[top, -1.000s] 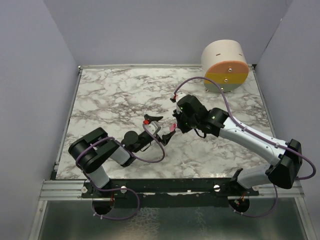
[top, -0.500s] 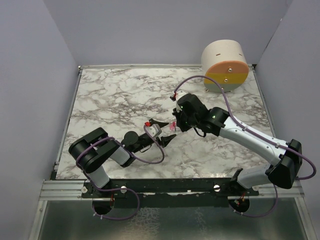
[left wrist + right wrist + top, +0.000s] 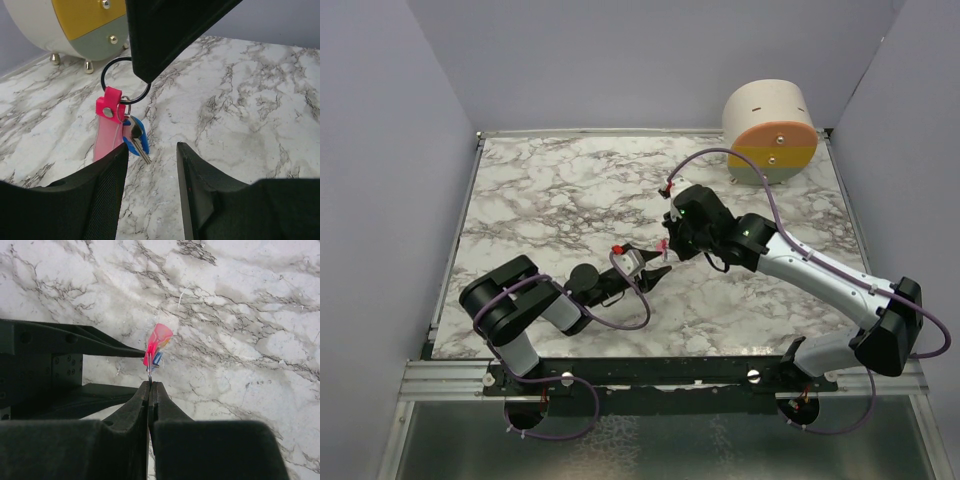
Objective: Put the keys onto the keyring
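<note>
Comparing overhead frames, the right gripper [image 3: 150, 386] has stayed close beside the left gripper [image 3: 152, 150], carrying the keyring [image 3: 111, 107]. Right fingers are clamped on its loop; left fingers are spread, holding nothing. Both wrist views show the key [image 3: 136, 140] hanging from it, apparently threaded; overhead cannot resolve it

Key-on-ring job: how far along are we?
Looks done: the blue key appears to hang from the keyring, lifted off the table. In hand: right gripper shut on the keyring, left gripper open just below it. Left: closing the left gripper on the hanging key and tag.
</note>
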